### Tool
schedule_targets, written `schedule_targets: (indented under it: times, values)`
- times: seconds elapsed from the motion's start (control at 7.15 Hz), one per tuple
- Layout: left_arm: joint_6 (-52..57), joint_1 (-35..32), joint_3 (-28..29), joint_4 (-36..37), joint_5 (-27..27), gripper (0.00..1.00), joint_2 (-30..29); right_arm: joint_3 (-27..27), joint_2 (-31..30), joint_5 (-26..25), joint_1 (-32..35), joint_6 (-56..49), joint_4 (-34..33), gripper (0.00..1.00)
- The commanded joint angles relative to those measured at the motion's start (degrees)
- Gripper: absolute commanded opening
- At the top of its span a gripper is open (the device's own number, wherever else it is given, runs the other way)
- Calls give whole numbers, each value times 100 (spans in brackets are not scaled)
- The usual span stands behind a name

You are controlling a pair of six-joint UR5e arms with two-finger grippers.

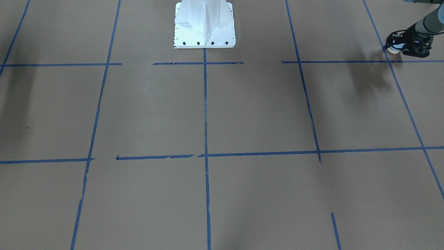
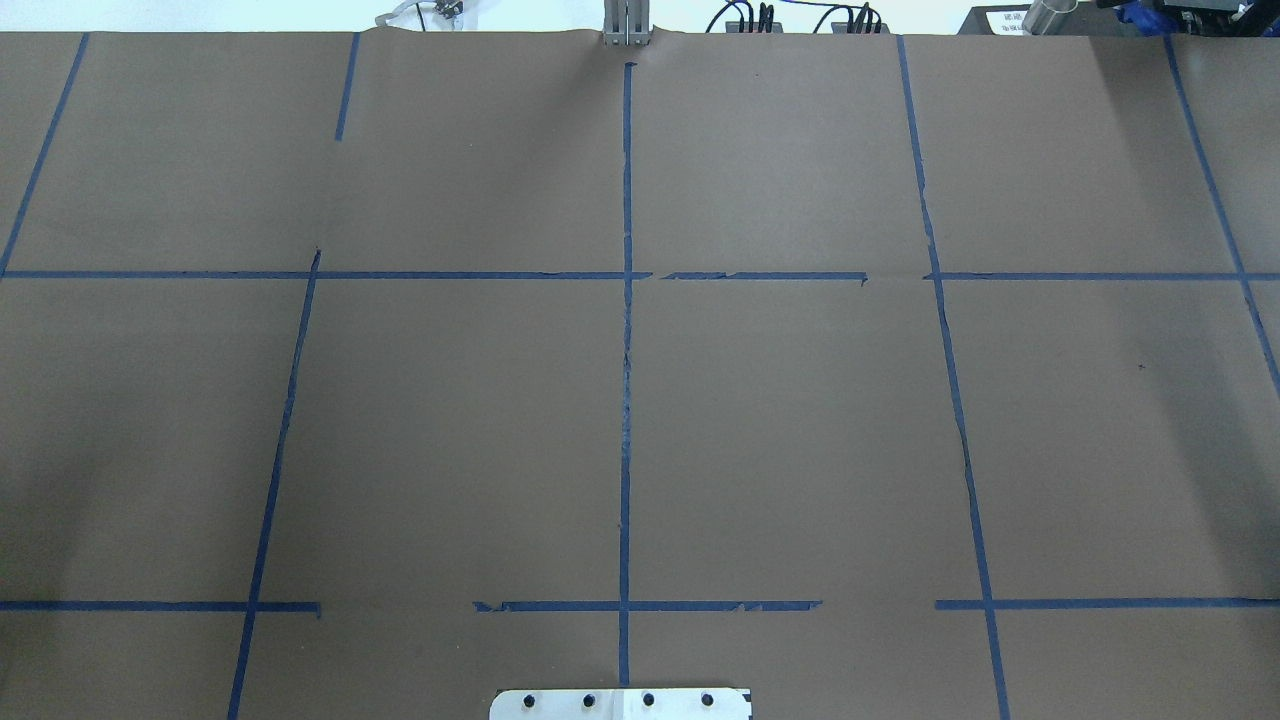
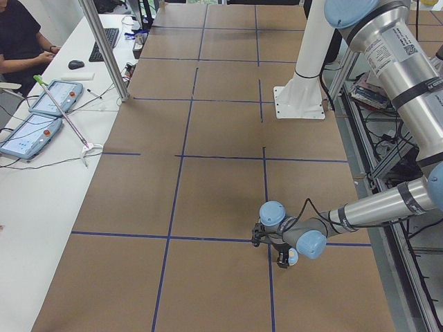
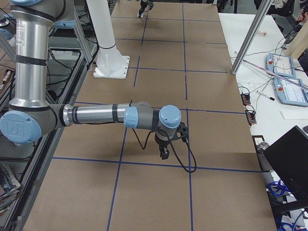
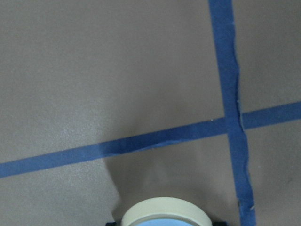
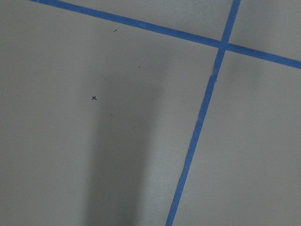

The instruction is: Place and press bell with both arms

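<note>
Pedestal (image 1: pixel 204 26) well apart from bell (image 1: pixel 393 49); tape lines (image 1: pixel 302 86) between

Probably a robotics lab: a paper-covered table (image 2: pixel 450 430) gridded with blue tape (image 2: pixel 626 400), teach pendants (image 3: pixel 55 97) and a seated operator (image 3: pixel 21 34) alongside.

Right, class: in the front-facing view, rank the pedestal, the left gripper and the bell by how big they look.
1. the pedestal, largest even though the top edge cuts it off
2. the left gripper
3. the bell, partly hidden inside that gripper

A small black x mark (image 6: pixel 94 98) stands on the brown paper (image 6: pixel 56 179).
</note>
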Motion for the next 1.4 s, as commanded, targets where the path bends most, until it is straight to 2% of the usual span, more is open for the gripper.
schedule_targets:
  times: [0.0, 0.14, 0.42, 0.56, 0.98, 1.12, 1.26]
  values:
    - [-785, -342, -625, -727, -465, 2, -50, 18, 0, 59, 0, 16, 0, 100]
    - [-1140, -353, -1021, -703, -440, 2, -408, 18, 0, 86, 0, 33, 0, 100]
    - [-2325, -354, -1244, -607, -431, 1, -1242, 9, 17, 103, 0, 51, 0, 100]
    - [-2600, -354, -1245, -58, -422, 2, -1977, -9, 26, 103, -9, 51, 0, 100]
    - [-3127, -301, -1315, 2505, -71, 2, -4332, -18, 79, 173, -18, 60, 0, 100]
    - [-3522, -48, -1219, 3384, 103, 2, -5323, -9, 96, 182, -18, 60, 0, 100]
    - [-3900, 311, -1071, 4019, 514, 3, -6090, -26, 97, 200, -18, 51, 0, 100]
